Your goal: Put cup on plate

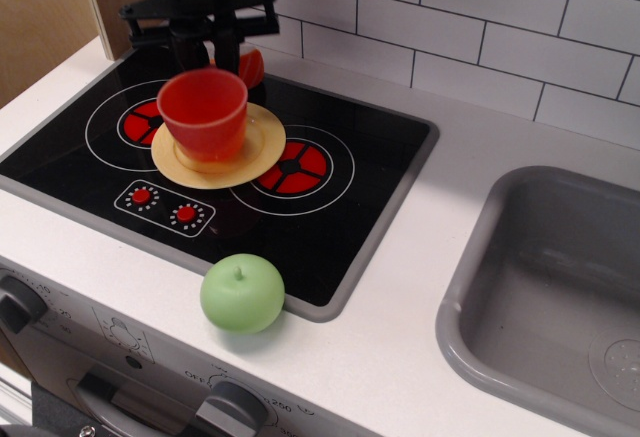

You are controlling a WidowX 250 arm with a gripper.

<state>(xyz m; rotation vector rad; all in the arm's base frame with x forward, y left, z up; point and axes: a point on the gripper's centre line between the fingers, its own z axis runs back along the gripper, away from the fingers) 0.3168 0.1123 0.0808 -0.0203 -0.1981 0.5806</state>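
Note:
The red-orange cup (205, 114) is upright over the pale-yellow plate (258, 147), which lies on the black toy stove top. I cannot tell whether the cup rests on the plate or hangs just above it. My gripper (205, 57) is directly behind and above the cup, its fingers at the cup's far rim and shut on it. The cup hides the fingertips.
A green apple (242, 293) sits at the stove's front edge. An orange rounded thing (250, 65) lies behind the gripper at the back of the stove. A grey sink (550, 297) is at the right. A wooden panel (60, 7) stands at the left.

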